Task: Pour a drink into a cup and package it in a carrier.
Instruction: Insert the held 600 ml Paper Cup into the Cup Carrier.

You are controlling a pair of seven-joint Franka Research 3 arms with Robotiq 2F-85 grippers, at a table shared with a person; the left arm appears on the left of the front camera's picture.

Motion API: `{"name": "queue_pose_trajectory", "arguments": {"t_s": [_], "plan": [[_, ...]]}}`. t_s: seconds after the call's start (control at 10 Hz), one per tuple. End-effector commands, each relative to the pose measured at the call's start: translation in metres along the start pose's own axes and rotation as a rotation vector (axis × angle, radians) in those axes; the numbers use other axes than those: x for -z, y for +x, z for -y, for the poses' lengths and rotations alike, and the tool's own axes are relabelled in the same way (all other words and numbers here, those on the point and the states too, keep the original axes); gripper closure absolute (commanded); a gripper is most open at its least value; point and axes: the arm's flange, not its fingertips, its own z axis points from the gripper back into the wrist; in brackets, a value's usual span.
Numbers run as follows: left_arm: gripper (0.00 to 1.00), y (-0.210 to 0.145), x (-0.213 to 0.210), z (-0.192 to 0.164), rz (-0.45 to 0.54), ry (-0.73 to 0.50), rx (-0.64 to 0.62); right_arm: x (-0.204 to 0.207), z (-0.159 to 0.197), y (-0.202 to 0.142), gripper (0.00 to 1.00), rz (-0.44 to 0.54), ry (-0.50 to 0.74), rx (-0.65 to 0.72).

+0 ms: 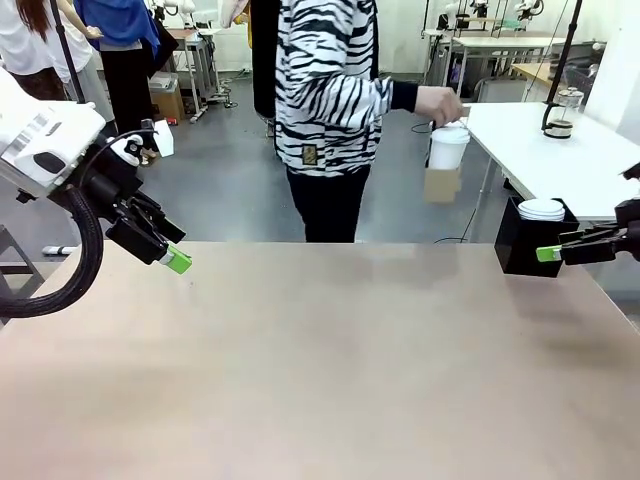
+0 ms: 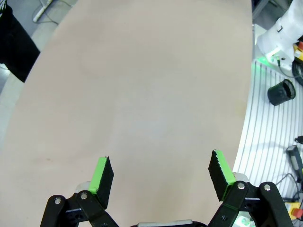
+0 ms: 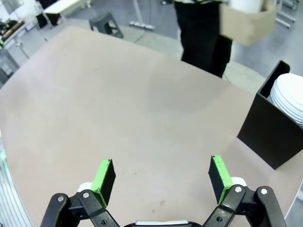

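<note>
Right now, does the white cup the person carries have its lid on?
Yes: a white lid caps the cup.

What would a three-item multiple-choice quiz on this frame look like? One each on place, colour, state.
1. Where is the cup?
A. on the near table
B. in the person's hand, beyond the table's far edge
C. in the left gripper

2. What colour is the box at the table's right edge?
A. black
B. red
C. blue

3. How do both grippers stand?
A. both shut
B. one shut on the cup
C. both open, holding nothing

Key: 1 B, the hand holds it up off the table; 2 A, its walls are black; 3 C, the left gripper and right gripper show spread pads with bare table between.
</note>
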Motion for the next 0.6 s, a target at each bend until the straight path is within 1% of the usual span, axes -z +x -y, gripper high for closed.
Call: {"name": "queue_pose_trajectory", "arguments": {"t_s": [0.0, 0.5], "plan": [[0.00, 0.0021, 0.0010, 0.0001, 0.024, -0.003, -0.011, -0.0020, 0.0015, -0.0035, 0.00, 0.004, 0.008, -0.007], [0.00, 0.0021, 0.0010, 0.0001, 0.024, -0.003, -0.011, -0.0020, 0.0015, -0.0035, 0.00, 0.004, 0.008, -0.007]]}}
